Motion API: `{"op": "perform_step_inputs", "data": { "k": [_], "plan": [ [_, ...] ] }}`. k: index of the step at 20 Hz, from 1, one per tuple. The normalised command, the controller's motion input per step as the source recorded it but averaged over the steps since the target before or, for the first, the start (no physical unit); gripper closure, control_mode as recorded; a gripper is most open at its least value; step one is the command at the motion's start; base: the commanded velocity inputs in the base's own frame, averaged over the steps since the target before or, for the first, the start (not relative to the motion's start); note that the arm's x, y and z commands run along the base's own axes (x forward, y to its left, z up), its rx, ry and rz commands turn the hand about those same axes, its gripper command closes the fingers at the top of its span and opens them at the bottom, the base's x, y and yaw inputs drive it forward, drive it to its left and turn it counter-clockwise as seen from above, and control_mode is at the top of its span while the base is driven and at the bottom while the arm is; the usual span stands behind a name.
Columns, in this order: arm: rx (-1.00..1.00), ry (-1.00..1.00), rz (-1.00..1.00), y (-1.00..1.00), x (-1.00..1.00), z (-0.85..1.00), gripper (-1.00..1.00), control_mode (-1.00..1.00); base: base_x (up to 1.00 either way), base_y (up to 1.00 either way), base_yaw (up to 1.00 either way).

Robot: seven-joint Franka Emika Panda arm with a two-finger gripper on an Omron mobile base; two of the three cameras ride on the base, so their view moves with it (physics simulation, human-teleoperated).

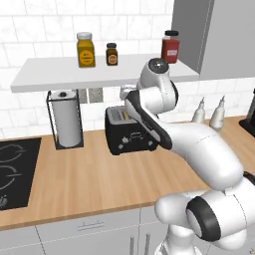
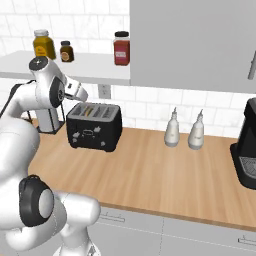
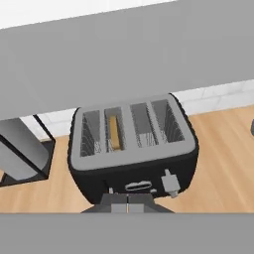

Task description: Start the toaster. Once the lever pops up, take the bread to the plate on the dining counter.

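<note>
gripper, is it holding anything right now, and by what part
Nothing is held. The gripper is shut and empty above the toaster front; the bread sits in a slot.

The arm hides part of the toaster (image 1: 127,134) (its right end); the bread (image 3: 115,133) sits mostly sunk in a slot.

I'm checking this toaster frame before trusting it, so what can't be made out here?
- Toaster: left base view, the arm covers its right side.
- Bread: hand view, sunk in a slot, only its top edge shows.
- Gripper: hand view, body cut by the bottom edge.
- Coffee machine: right base view, cut by the right edge.
</note>
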Motion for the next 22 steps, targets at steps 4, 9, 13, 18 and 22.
{"op": "perform_step_inputs", "data": {
  "k": [4, 9, 13, 18, 22],
  "plan": [
    [-0.18, -0.01, 0.00, 0.03, 0.00, -0.06, -1.00, -1.00, 0.00, 0.00, 0.00],
    [-0.07, -0.01, 0.00, 0.00, 0.00, -0.22, -1.00, -1.00, 0.00, 0.00, 0.00],
    [-0.02, -0.01, 0.00, 0.00, 0.00, -0.44, -1.00, -1.00, 0.00, 0.00, 0.00],
    [0.00, -0.04, 0.00, 0.01, 0.03, -0.31, -1.00, -1.00, 0.00, 0.00, 0.00],
    [0.00, -0.09, 0.00, 0.11, 0.23, -0.10, -1.00, -1.00, 0.00, 0.00, 0.00]
  ]
}}
